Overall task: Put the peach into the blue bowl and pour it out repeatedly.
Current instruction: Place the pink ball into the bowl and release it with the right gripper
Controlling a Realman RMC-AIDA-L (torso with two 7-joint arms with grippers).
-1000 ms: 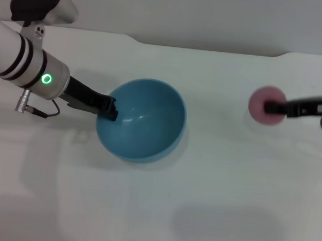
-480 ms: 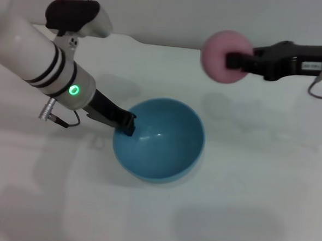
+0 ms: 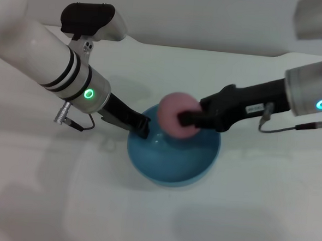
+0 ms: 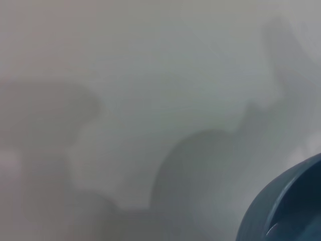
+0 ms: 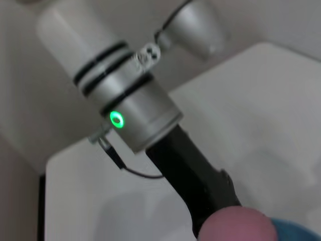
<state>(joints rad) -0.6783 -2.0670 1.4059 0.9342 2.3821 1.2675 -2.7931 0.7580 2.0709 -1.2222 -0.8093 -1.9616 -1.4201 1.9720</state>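
Note:
The blue bowl (image 3: pixel 173 160) stands on the white table, a little right of centre in the head view. My left gripper (image 3: pixel 142 127) is shut on the bowl's left rim. My right gripper (image 3: pixel 184 119) is shut on the pink peach (image 3: pixel 175 114) and holds it just above the bowl's opening. The bowl's edge also shows in the left wrist view (image 4: pixel 288 211). The peach's top shows in the right wrist view (image 5: pixel 238 224), with my left arm (image 5: pixel 130 105) behind it.
The white table (image 3: pixel 63 191) stretches around the bowl, with its back edge (image 3: pixel 209 49) against a pale wall. A grey cable (image 3: pixel 292 127) hangs under my right wrist.
My right gripper has carried the peach from the far right, up and across, down to just over the bowl. My left gripper has shifted the bowl to the right and nearer.

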